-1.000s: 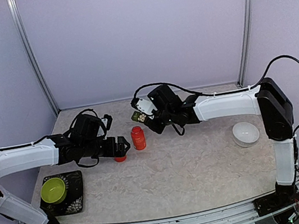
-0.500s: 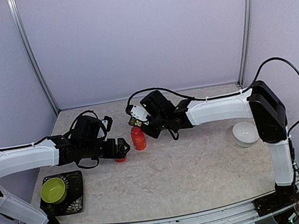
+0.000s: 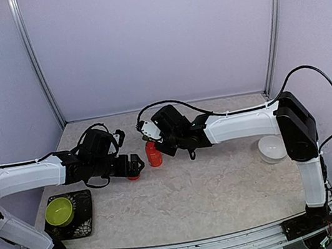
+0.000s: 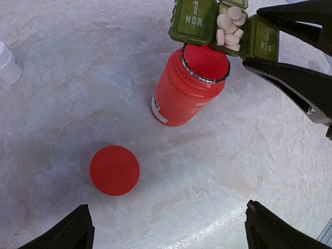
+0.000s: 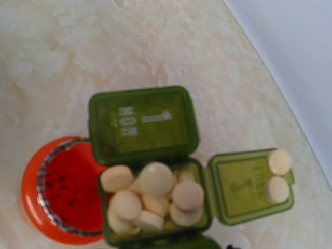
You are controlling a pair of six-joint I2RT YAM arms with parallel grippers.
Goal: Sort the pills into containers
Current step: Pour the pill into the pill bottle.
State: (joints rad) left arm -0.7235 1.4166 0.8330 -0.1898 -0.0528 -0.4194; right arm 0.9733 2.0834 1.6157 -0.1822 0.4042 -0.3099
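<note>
- Pills (image 5: 150, 197) fill the pill box (image 5: 142, 124) my right gripper (image 4: 254, 39) clamps, edge overhanging the red bottle (image 4: 187, 91) mouth.
- My left gripper (image 4: 167, 207) gapes wide above the red cap (image 4: 114, 170).

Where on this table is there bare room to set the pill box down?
Free: the table stretch between red bottle and white bowl, and the front centre beside the black tray. Crowded: around the bottle, with the red cap, left gripper and right gripper holding the pill box.
</note>
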